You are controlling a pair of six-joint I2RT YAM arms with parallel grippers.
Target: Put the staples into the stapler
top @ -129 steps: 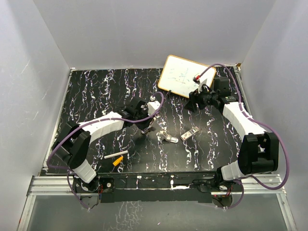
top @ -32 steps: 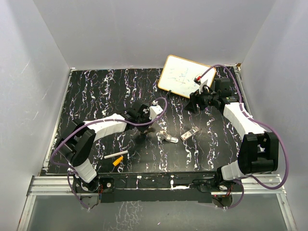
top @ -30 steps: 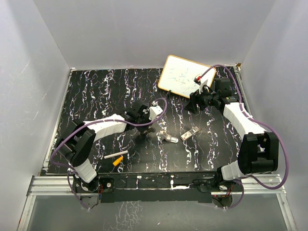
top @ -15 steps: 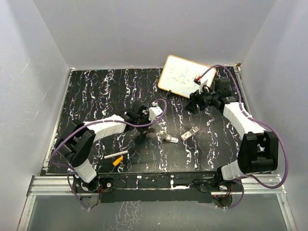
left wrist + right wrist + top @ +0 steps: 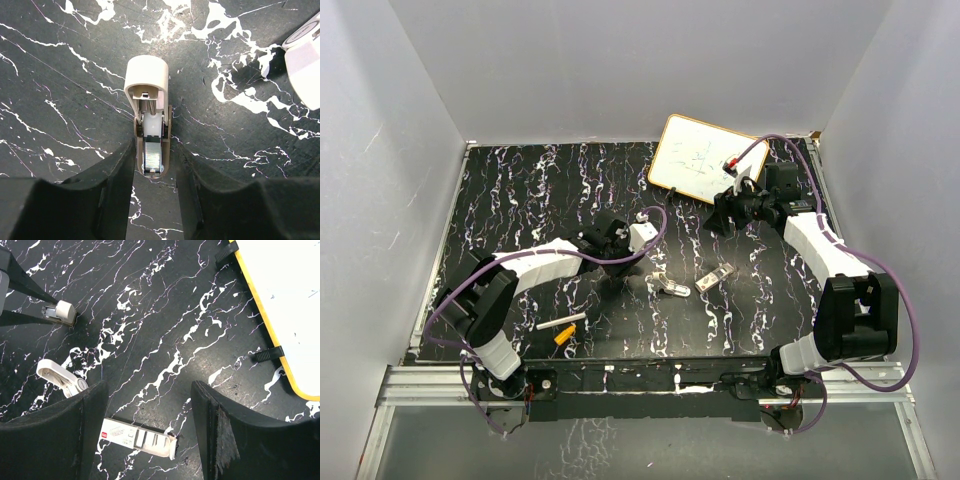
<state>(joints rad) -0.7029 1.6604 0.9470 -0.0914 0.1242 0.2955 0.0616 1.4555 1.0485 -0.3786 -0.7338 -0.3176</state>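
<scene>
Currently you're straddling the stapler (image 5: 146, 75) lying on the table (image 5: 60, 60) with the left gripper (image 5: 154, 145), fingers (image 5: 112, 185) narrowly parted, contact unclear. Your right gripper (image 5: 148, 387) is hanging wide open, empty. Stapler's looking light, rigid, skittish; I'm suggesting pinching its flat sides.

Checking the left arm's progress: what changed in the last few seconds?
The left gripper moved down, the beige piece is now resting on the table, and its jaws have just parted from it. The stapler, staple box and right gripper stayed put.
</scene>
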